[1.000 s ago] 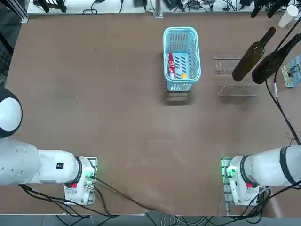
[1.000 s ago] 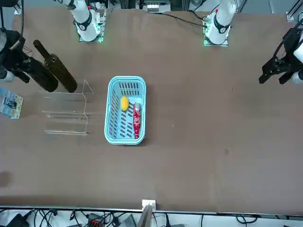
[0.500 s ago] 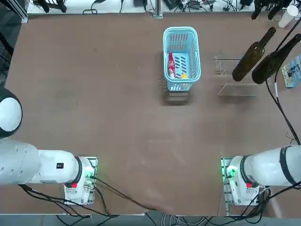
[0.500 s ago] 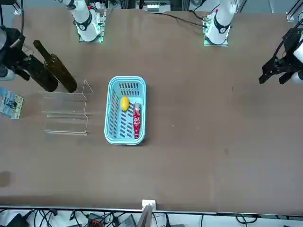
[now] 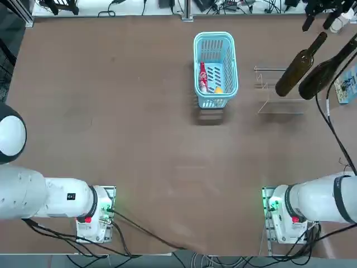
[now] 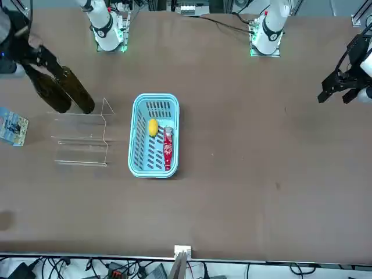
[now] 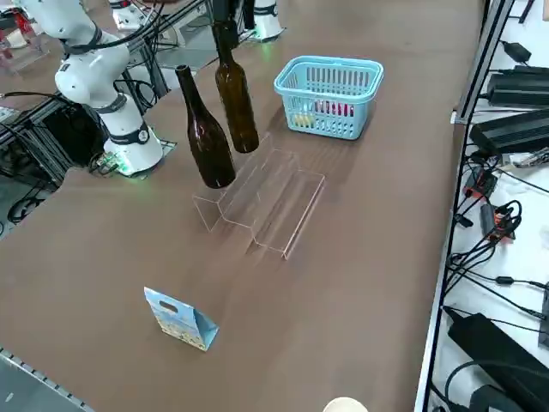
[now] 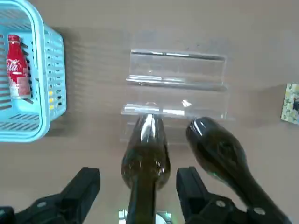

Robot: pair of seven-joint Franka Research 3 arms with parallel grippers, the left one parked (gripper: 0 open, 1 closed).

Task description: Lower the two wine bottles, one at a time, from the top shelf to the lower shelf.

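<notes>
right gripper (image 8: pixel 138 186) spread wide, nothing gripped, one bottle's neck between its fingers. both wine bottles (image 7: pixel 204 137) (image 7: pixel 236 99) upright, side by side, on the clear stand's (image 7: pixel 264 202) top shelf.

2 opposed views, overhead and front, share the blue basket (image 5: pixel 215 70).

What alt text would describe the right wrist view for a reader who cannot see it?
The right gripper is open, with one dark wine bottle seen between its two fingers. A second dark wine bottle slants beside it, near a clear stepped stand. A light-blue basket holds a small red bottle.
</notes>
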